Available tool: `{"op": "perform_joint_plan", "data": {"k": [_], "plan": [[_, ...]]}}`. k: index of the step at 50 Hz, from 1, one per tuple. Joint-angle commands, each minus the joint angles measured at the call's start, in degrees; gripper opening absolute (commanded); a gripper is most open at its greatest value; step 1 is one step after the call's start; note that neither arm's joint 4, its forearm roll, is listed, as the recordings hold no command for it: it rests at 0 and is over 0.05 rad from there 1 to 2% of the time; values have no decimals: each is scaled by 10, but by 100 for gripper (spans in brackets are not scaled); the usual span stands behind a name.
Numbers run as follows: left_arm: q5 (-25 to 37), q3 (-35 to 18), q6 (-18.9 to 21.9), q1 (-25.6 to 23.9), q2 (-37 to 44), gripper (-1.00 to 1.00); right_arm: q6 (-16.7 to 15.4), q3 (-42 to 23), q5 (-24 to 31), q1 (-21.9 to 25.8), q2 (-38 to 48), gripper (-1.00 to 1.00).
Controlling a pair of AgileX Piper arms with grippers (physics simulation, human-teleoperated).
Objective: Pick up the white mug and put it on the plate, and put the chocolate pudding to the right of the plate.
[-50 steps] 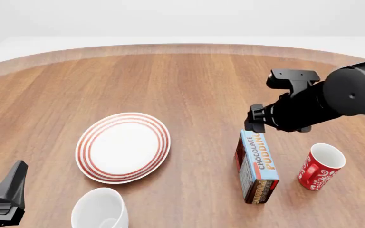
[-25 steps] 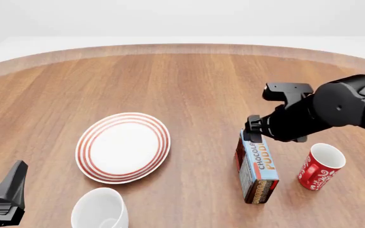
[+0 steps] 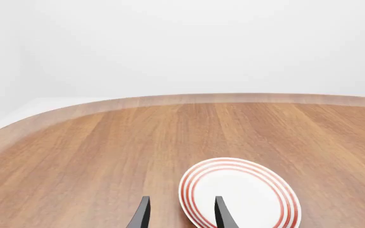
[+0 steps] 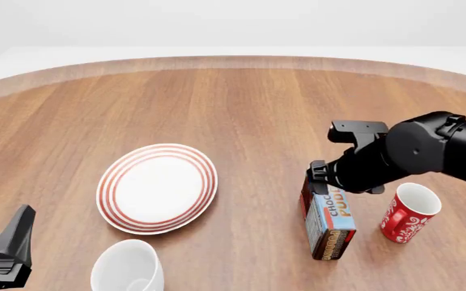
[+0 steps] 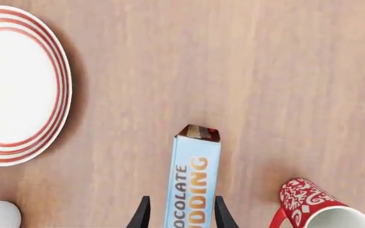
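Observation:
The chocolate pudding lies on the table to the right of the plate, its brown end toward me. My right gripper hangs low over the box's far end. In the right wrist view this gripper is open, with one finger on each side of the chocolate pudding. The white mug stands near the front edge, just in front of the plate. My left gripper waits open at the front left, holding nothing. In the left wrist view the plate lies beyond its fingers.
A red mug with white patterns stands close to the right of the pudding box, also seen as the red mug in the right wrist view. The wooden table curves away at the back.
My right gripper has come down and toward me, from above the box's far end to straddling it. The left arm, plate and mugs have not moved.

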Motion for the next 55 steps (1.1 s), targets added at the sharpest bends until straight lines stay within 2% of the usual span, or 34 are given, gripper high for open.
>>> {"op": "perform_joint_plan", "data": {"k": [1,40,51,52,55], "plan": [[0,0,0,0,0,100,-6,17,-11,-5,8,100],[0,0,0,0,0,100,22,54,-48,16,39,100],[0,0,0,0,0,100,18,59,-52,18,47,100],[0,0,0,0,0,100,17,60,-53,15,46,-100],[0,0,0,0,0,100,17,60,-51,12,44,-100]]}}
